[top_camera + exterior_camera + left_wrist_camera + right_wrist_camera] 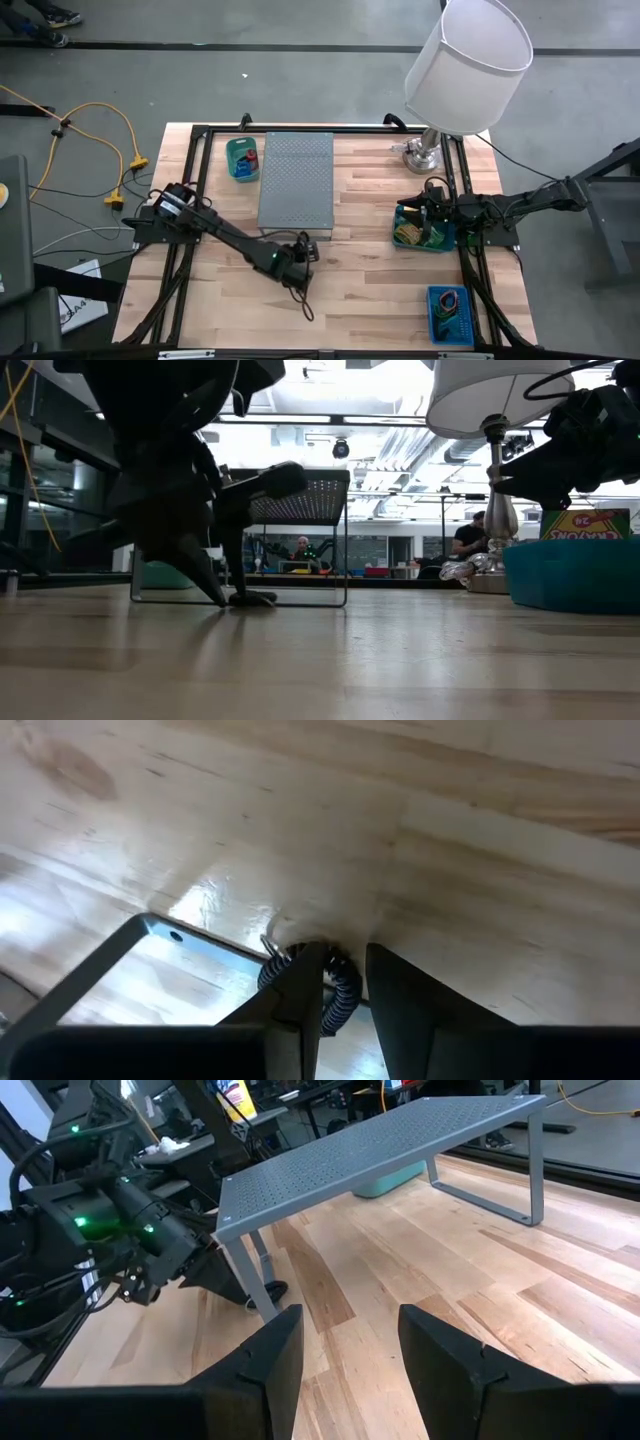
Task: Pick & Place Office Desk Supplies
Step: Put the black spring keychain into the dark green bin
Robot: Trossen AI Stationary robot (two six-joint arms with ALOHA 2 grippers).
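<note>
A dark coiled band (342,998) sits between the fingers of my left gripper (345,960), which reaches slanting down to the table beside the near right leg (150,928) of the grey perforated stand (296,180). In the low view the band (255,598) shows as a dark lump on the wood by the fingertips. My right gripper (345,1325) waits open, nothing between its fingers, at the table's right above a teal tray (404,236) that holds a crayon box. My left gripper has the dark coiled band (335,982) pinched between its two fingers, with some coils bulging out past one finger (300,975). The fingers come slanting down from the table's left. The band's lower part (258,599) rests on the tabletop.
The stand's leg is close by the left fingers. A teal bin (243,160) with small items stands at the far left of the stand, a blue tray (450,315) with coloured bands at the near right, and a lamp (465,60) at the far right. People sit in the room beyond.
</note>
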